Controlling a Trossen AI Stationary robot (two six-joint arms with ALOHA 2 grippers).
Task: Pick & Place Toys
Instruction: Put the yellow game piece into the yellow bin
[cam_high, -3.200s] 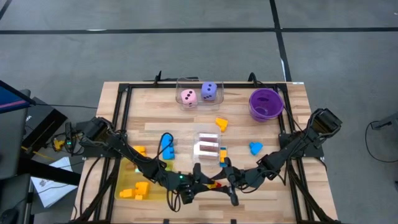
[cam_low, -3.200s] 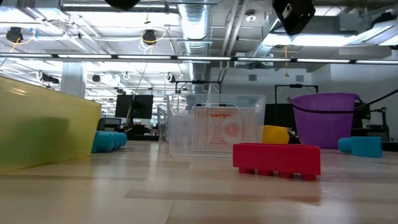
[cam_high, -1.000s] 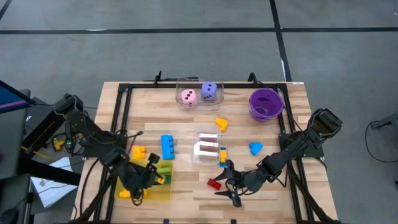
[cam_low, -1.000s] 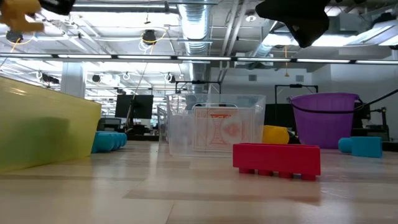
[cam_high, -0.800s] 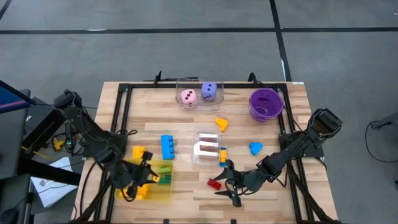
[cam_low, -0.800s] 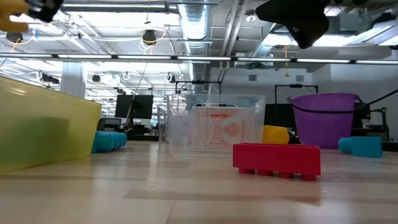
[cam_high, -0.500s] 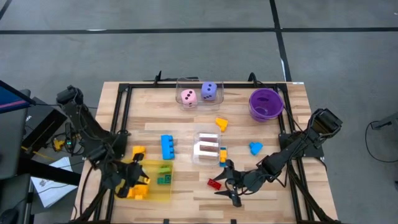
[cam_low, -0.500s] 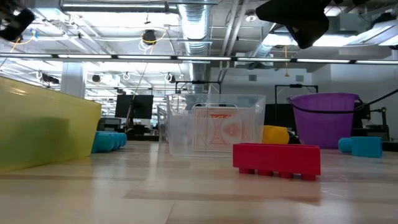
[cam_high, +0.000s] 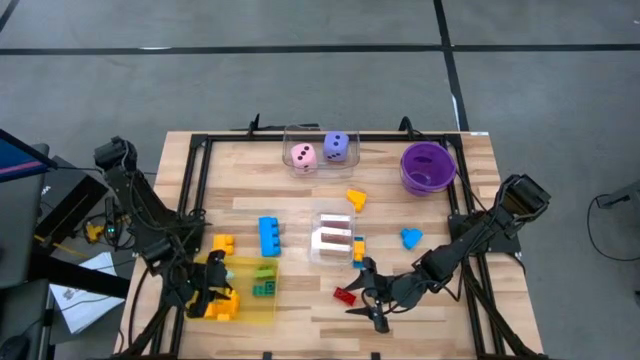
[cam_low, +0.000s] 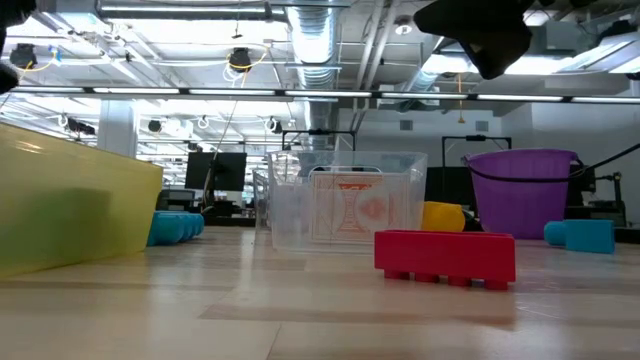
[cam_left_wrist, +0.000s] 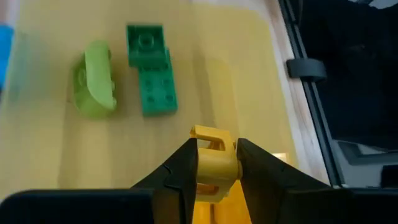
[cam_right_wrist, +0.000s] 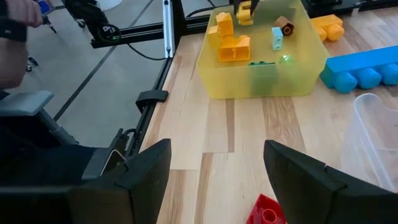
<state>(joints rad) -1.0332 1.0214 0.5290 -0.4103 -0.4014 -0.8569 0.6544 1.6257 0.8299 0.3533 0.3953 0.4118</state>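
Two jaws of the left gripper (cam_left_wrist: 216, 167) pinch a glossy yellow plastic brick (cam_left_wrist: 212, 163) over the translucent yellow tray (cam_high: 262, 312); the right gripper (cam_right_wrist: 217, 180) gapes above the worktop (cam_high: 300, 192), its fingertips in full view.

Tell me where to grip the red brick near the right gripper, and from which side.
Grip the red brick across its two long flat sides, coming down from above. It lies flat on the table, apart from other toys, beside the open right gripper.

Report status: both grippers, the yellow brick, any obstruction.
Left gripper shut on yellow brick, over the yellow tray. Right gripper open, waiting beside the red brick. Green bricks already in tray; drop spot looks clear.
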